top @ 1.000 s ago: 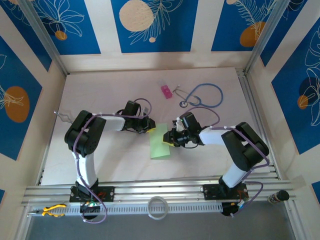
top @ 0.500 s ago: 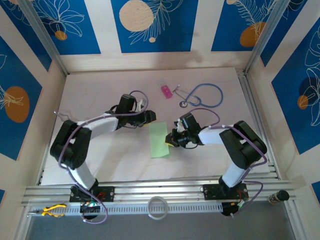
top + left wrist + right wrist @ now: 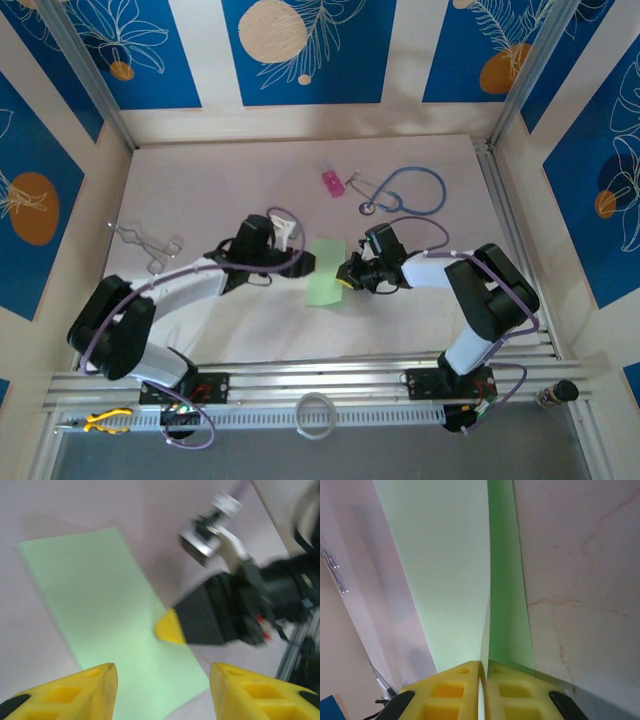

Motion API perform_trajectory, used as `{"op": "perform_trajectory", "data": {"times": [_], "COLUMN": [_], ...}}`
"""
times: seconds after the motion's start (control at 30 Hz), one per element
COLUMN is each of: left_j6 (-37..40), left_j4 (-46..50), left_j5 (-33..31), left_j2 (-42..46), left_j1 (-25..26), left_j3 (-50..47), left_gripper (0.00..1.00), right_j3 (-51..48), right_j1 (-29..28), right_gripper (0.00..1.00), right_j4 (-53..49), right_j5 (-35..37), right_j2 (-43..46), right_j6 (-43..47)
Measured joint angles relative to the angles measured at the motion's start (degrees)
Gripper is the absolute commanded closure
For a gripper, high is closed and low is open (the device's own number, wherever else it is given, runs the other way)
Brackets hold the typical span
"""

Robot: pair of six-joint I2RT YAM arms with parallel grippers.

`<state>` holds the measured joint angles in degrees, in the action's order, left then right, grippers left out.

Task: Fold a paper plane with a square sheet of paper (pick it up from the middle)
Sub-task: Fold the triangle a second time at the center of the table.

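2 right fingers [image 3: 447, 690] pinch sheet [image 3: 445, 565] edge; left fingers [image 3: 70, 692] spread alongside.

Somewhat blurred in the left wrist view, the right gripper [image 3: 169, 628]; lost below that view's bottom edge, the near end of the green sheet of paper [image 3: 100, 610]; cut by the right wrist view's top edge, its far end, and hidden between the closed jaws, its pinched edge.

Bright even light, soft shadows, left wrist blurred
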<state>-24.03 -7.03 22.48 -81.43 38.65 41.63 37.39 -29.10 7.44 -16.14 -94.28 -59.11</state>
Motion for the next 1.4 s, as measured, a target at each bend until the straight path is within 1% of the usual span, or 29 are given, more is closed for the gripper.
{"op": "perform_trajectory", "data": {"times": [0.13,0.3,0.5,0.63,0.83,0.97,1.13,1.23,1.4], "left_j6": [9.3,18.5,25.6,28.7,31.1,32.3,33.9,34.8,35.4], "left_j4": [-3.7,-4.8,-6.4,-7.1,-7.8,-8.9,-9.6,-9.7,-10.0], "left_j5": [-3.1,-9.4,-18.2,-23.6,-32.4,-37.0,-41.0,-42.3,-43.6], "left_j2": [3.1,3.3,0.2,-3.4,-7.5,-9.3,-11.5,-11.9,-12.0], "left_j1": [7.3,14.5,20.6,23.9,26.7,27.5,28.0,28.2,28.3], "left_j3": [-3.3,-6.1,-6.2,-5.5,-4.1,-3.3,-2.2,-1.9,-1.6], "left_gripper": [0.46,0.44,0.42,0.42,0.42,0.46,0.51,0.54,0.67], "right_j3": [0.0,0.0,0.2,0.3,0.8,0.8,0.8,0.8,0.8], "right_j1": [0.1,0.3,0.4,0.5,0.7,0.7,0.7,0.7,0.7], "right_gripper": [0.89,0.91,0.91,0.91,0.91,0.91,0.91,0.90,0.90], "right_j4": [-0.4,-0.4,-0.6,-0.6,-0.6,-0.7,-0.8,-0.8,-0.9], "right_j5": [-0.9,-2.0,-2.8,-3.5,-3.8,-3.8,-3.8,-3.8,-3.8], "right_j2": [0.0,0.0,0.0,0.0,0.1,0.1,0.1,0.1,0.1], "right_j6": [-0.8,-1.6,-2.4,-2.6,-3.0,-3.0,-3.2,-3.2,-3.2]}}
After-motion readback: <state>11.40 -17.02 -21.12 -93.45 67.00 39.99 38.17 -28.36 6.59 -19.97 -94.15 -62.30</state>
